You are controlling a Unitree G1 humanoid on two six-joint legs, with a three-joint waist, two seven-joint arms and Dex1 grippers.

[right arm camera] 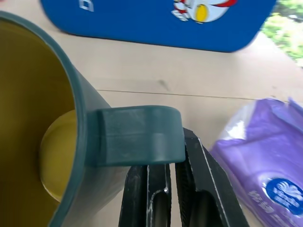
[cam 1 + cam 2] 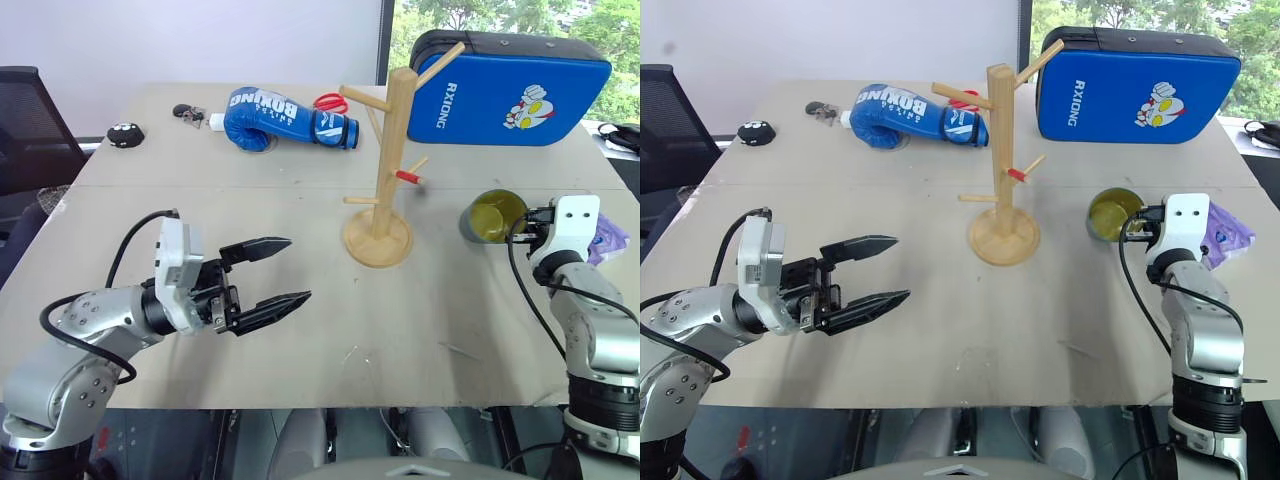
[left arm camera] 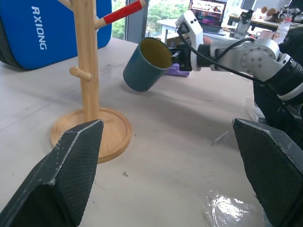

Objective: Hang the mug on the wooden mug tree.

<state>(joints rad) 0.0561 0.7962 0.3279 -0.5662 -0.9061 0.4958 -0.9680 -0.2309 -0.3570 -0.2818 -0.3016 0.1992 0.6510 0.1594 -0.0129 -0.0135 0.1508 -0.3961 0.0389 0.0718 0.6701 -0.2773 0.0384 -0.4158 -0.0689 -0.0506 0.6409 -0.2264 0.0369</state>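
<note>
The right pincer [image 2: 532, 222] is clamped on the loop handle of the mug [image 2: 492, 216] at the right of the head view. In the left wrist view the mug [image 3: 147, 64] hangs clear of the table [image 2: 330, 330], tipped so its yellow mouth faces up and away from the wooden mug tree [image 2: 385, 170]. The right wrist view shows the two black fingers [image 1: 199, 179] pressed nearly together under the handle, so the grip is narrow and low on the loop.

The mug tree stands at centre, a little to the left of the mug and apart from it. The left pincer [image 2: 285, 270] hovers at lower left with its fingers spread wide, holding nothing.

The step in hand looks like the carry to a peg. To do it well, the loop has to meet a peg tip with its opening square to the peg, so the wrist probably needs to turn until the handle faces the post. The short red-tipped peg [image 2: 408, 176] points toward the mug's side and seems the nearest target. The approach should come from above and beyond the tip, then slide down along the peg's slope.

The fingers partly fill the loop, so little room is left for the peg. Brushing the post could shift or tip the light tree; the idle left pincer could steady the round base [image 2: 377, 243].
</note>
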